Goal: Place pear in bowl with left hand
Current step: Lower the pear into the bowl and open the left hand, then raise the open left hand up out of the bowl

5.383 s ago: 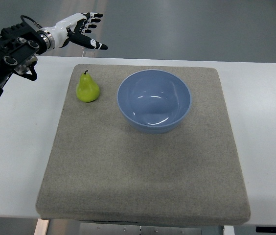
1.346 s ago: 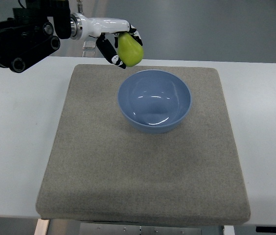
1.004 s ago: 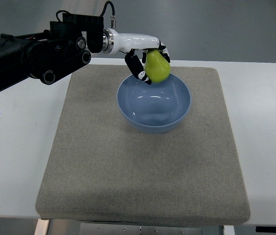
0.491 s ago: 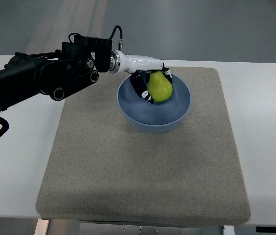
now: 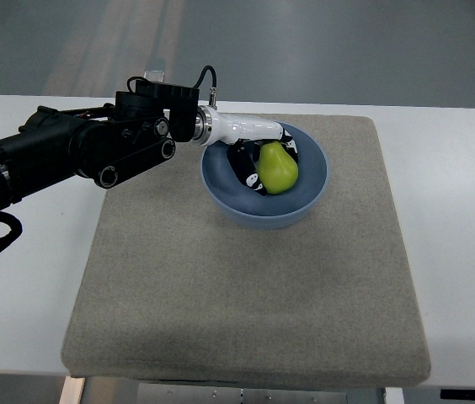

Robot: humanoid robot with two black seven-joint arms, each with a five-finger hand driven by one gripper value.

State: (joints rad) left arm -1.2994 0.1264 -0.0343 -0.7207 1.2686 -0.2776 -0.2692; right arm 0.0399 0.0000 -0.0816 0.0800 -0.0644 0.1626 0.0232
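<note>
1. A white table (image 5: 27,278) stands on a grey floor, and a square grey felt mat (image 5: 246,286) covers most of its middle.
2. From the picture's left edge the black left arm (image 5: 61,151) reaches in across the table's far left part and over the mat's far left corner.
3. Its white forearm shell runs rightward over the bowl's rim and ends in the left hand (image 5: 258,160), which is lowered inside the bowl.
4. The hand's black-and-white fingers (image 5: 244,168) are curled round the pear's left side, with more fingertips showing at the pear's top right, so the hand is closed about the fruit.
5. The pear (image 5: 277,168), yellow-green, sits within the blue bowl (image 5: 305,198), on the bowl's far, central part, narrow end pointing away from the camera.
6. Whether the pear already rests on the bowl's bottom cannot be told from this view.
7. The bowl stands on the far half of the mat, a little right of the mat's centre line.
8. The right side of the mat and table is bare.
</note>
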